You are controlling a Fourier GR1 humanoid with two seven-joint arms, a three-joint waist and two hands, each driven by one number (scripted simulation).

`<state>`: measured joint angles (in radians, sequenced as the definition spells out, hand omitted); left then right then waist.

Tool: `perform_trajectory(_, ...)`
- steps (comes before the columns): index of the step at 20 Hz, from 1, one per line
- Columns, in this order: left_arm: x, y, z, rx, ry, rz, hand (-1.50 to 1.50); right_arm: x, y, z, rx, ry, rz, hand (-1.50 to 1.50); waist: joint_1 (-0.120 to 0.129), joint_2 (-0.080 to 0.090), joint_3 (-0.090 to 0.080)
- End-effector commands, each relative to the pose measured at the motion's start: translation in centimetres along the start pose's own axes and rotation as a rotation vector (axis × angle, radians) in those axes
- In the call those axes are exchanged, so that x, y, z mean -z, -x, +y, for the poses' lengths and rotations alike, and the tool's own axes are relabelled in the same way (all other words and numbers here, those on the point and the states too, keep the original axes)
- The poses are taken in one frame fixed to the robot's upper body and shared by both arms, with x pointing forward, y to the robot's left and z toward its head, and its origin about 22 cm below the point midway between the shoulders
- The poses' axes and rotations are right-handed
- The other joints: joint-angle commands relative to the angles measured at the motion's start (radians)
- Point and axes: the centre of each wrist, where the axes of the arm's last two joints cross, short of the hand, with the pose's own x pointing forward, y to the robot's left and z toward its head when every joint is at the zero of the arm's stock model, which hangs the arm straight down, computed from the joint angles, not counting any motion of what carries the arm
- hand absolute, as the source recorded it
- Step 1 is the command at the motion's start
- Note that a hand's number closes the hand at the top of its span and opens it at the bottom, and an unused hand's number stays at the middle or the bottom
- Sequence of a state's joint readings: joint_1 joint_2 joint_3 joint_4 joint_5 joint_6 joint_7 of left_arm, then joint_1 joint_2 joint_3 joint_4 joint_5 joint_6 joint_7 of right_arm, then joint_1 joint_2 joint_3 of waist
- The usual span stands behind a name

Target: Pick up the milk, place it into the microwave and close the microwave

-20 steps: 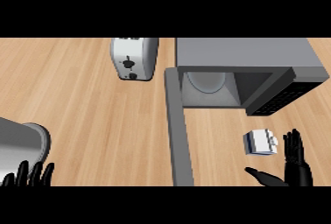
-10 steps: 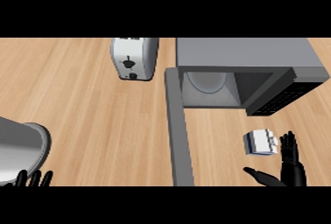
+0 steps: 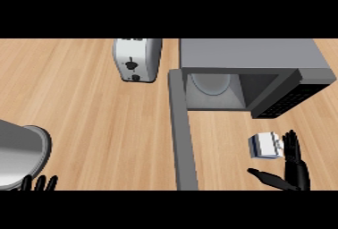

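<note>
- The milk [image 3: 266, 146], a small white and blue carton, is seen on the counter [image 3: 86, 116] at about 4 o'clock from the centre of the view, just in front of the microwave [image 3: 254, 71] and beside its control panel
- The right hand [image 3: 295, 169] is held spread at 4 o'clock, fingers straight and thumb stretched out toward 9 o'clock; nothing is gripped, and the fingers lie just beside the carton's right face
- The grasp step is judged to be in hand: the carton is best taken with the thumb brought to its left face and the fingers closed on the right
- The microwave door [image 3: 182, 134] is swung open toward 6 o'clock, so the cavity with its turntable [image 3: 213, 83] can be reached from the right of the door
- The carton should be lifted clear of the counter before being carried toward 12 o'clock, so the panel's edge is not struck
- The left hand [image 3: 38, 183] rests at 7 o'clock, only straight fingertips showing, beside a metal pot [image 3: 20, 154]; the toaster [image 3: 137, 59] stands at 11 o'clock, well apart
</note>
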<state>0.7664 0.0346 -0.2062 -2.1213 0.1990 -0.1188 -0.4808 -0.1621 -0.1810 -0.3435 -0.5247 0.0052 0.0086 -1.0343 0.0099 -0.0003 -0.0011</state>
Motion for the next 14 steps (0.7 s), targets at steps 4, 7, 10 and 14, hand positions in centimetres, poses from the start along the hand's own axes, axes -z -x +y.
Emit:
perform_trajectory(4, -0.2, -1.6, 1.4, 0.008, 0.008, 0.008, -1.50, 1.8, 0.1, 3.1, 0.037, -0.019, -0.034, -1.50, 0.005, 0.002, 0.002)
perform_trajectory(7, 0.2, 0.4, 0.3, 0.008, -0.012, -0.011, -1.50, 2.7, -0.2, 2.4, 0.058, -0.011, -0.031, -1.50, 0.000, 0.001, 0.002)
perform_trajectory(10, -0.1, 0.1, 1.0, 0.000, 0.011, 0.001, -1.50, 1.7, 0.4, 1.9, 0.014, 0.025, -0.039, -1.50, 0.003, 0.002, 0.002)
perform_trajectory(14, -0.3, 0.0, -0.4, 0.015, 0.011, -0.012, -1.50, 2.3, 0.3, 3.3, -0.047, 0.101, -0.056, 1.50, 0.006, 0.003, 0.003)
